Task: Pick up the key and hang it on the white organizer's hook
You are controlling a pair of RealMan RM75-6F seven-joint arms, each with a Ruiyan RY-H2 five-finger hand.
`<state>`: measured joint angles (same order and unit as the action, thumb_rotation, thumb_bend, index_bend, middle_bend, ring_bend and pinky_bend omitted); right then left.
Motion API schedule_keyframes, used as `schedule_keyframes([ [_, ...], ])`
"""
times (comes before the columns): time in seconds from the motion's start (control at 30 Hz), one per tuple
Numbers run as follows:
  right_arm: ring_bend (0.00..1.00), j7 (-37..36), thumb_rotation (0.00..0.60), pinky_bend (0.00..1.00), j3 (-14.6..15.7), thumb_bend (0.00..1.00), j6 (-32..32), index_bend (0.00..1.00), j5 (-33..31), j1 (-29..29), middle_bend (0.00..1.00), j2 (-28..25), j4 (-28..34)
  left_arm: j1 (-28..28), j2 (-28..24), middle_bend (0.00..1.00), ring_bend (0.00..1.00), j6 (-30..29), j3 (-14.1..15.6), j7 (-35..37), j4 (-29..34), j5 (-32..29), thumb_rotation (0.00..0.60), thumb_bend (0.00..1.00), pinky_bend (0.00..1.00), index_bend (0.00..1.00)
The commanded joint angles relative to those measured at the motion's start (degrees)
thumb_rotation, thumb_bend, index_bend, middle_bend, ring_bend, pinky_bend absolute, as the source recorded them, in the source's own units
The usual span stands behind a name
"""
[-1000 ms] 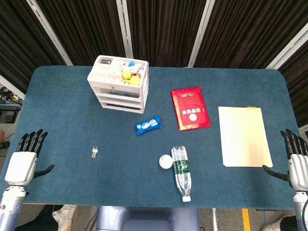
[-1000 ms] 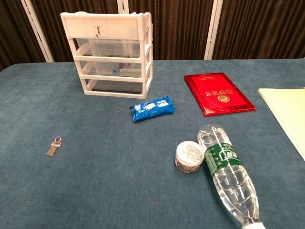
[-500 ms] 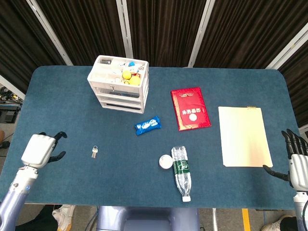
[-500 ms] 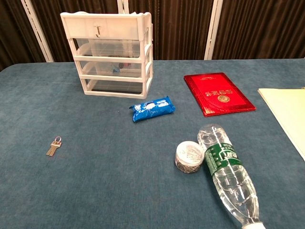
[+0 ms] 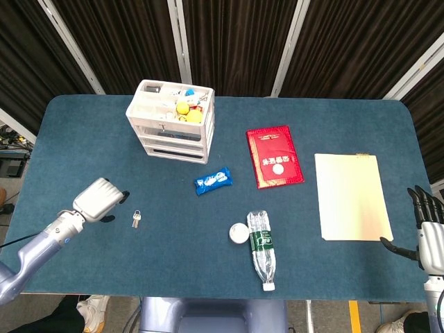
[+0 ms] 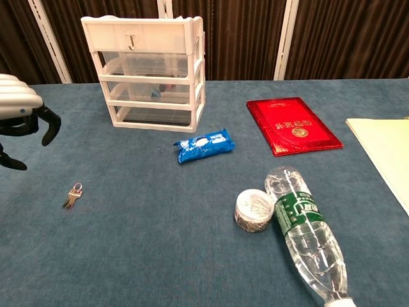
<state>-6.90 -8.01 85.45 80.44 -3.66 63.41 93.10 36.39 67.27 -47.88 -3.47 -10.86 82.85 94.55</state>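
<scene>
The small silver key (image 5: 136, 219) (image 6: 73, 196) lies flat on the blue table, left of centre. My left hand (image 5: 99, 200) (image 6: 19, 115) hovers just left of the key, fingers curled downward and apart, holding nothing. The white organizer (image 5: 171, 119) (image 6: 151, 71) stands at the back left; a small hook (image 6: 131, 42) sticks out of its top front panel. My right hand (image 5: 430, 234) hovers at the table's right edge with fingers spread, holding nothing; the chest view does not show it.
A blue snack packet (image 5: 213, 180) lies right of the key. A clear bottle (image 5: 261, 248) and a small round tub (image 5: 238, 233) lie near the front. A red booklet (image 5: 274, 156) and a cream folder (image 5: 351, 196) are on the right.
My left hand has swept from the table's left edge rightward toward the key and now shows in the chest view. The right hand has barely moved.
</scene>
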Motion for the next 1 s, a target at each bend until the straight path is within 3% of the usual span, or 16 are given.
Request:
schedule_keyframes([
  [0.03, 0.00, -0.1, 0.600, 0.00, -0.1, 0.06, 0.1, 0.00, 0.0, 0.0, 0.00, 0.0, 0.0, 1.5, 1.7, 0.90, 0.80, 1.7, 0.9, 0.7, -2.4, 0.1, 0.600, 0.09, 0.63, 0.51],
  [0.13, 0.00, -0.2, 0.600, 0.00, 0.0, 0.06, 0.1, 0.00, 0.1, 0.1, 0.00, 0.1, -0.1, 2.1, 2.8, 0.90, 0.80, 2.6, 1.4, 0.7, -4.0, -0.2, 0.600, 0.12, 0.63, 0.51],
  [0.43, 0.00, -0.6, 0.600, 0.00, -0.2, 0.06, 0.6, 0.00, 0.3, 0.1, 0.00, 0.1, -0.1, 3.3, 7.1, 0.89, 0.80, 4.5, 3.0, 1.0, -9.6, -1.1, 0.600, 0.37, 0.62, 0.46],
  [0.63, 0.00, -0.7, 0.600, 0.00, -0.4, 0.06, 0.6, 0.00, -0.1, 0.2, 0.00, 0.2, -0.3, 5.0, 9.8, 0.87, 0.79, 5.6, 3.6, 2.0, -12.9, -0.8, 0.600, 0.37, 0.62, 0.42],
  [0.8, 0.00, -0.5, 0.600, 0.00, -0.6, 0.06, 0.6, 0.00, -0.5, 0.2, 0.00, 0.3, -0.3, 6.9, 11.0, 0.87, 0.79, 6.1, 4.1, 3.6, -15.2, 0.3, 0.600, 0.29, 0.62, 0.42],
  [1.0, 0.00, -0.1, 0.600, 0.00, -0.7, 0.06, 0.7, 0.00, -0.7, 0.2, 0.00, 0.5, -0.3, 8.3, 12.4, 0.87, 0.79, 5.8, 5.4, 6.1, -17.3, 1.6, 0.600, 0.29, 0.62, 0.43],
])
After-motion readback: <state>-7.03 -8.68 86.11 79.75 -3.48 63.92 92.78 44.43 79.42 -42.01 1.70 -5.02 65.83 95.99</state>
